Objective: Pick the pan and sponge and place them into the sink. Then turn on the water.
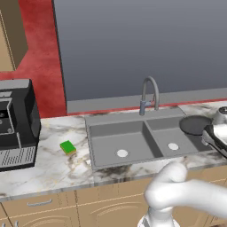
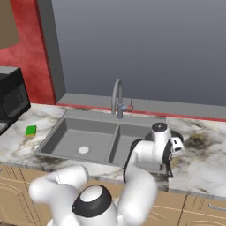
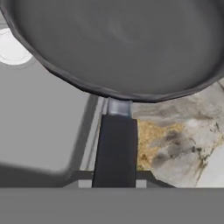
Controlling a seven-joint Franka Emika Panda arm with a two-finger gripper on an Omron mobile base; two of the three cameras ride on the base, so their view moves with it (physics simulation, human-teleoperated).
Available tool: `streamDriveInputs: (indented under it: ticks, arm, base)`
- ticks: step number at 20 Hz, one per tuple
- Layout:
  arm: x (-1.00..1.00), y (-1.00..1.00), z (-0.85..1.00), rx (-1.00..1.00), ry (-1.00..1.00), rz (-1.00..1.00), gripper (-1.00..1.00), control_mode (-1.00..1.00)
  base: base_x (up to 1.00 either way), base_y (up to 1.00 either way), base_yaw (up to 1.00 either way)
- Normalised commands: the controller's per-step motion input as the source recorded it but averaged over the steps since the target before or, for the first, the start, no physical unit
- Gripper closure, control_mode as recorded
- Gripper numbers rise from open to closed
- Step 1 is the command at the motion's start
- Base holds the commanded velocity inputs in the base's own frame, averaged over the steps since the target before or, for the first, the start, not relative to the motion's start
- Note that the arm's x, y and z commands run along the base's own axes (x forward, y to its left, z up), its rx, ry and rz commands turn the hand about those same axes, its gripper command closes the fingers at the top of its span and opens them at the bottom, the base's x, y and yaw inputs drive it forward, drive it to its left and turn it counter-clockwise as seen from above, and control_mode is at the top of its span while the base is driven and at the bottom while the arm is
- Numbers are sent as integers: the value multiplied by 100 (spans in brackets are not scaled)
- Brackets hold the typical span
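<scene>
Dark grey, the pan [image 3: 118, 43] hangs over the right edge of the sink [image 1: 117, 119], partly above its right basin. My gripper [image 3: 114, 181] is closed tight on the handle [image 3: 114, 148]. I judge I am carrying the pan in; next I must move it left and lower it. The sponge [image 1: 68, 147] waits on the counter [image 1: 53, 164], left of the sink.

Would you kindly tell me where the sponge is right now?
The sponge lies on the counter left of the sink, between it and the black appliance.
</scene>
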Motion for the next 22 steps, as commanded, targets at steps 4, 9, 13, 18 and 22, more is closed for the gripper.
streamDriveInputs:
  ticks: [4,9,13,18,22]
  arm:
    - [0,69,0,-13,0,9,100,-100]
    - [0,59,0,-16,0,9,100,-100]
    - [0,50,0,-19,0,12,100,-100]
    - [6,41,-1,-20,0,14,100,-100]
    - [9,36,0,-19,0,16,100,-100]
  base:
    - [0,0,0]
    - [0,0,0]
    - [0,0,0]
    - [0,0,0]
    - [0,0,0]
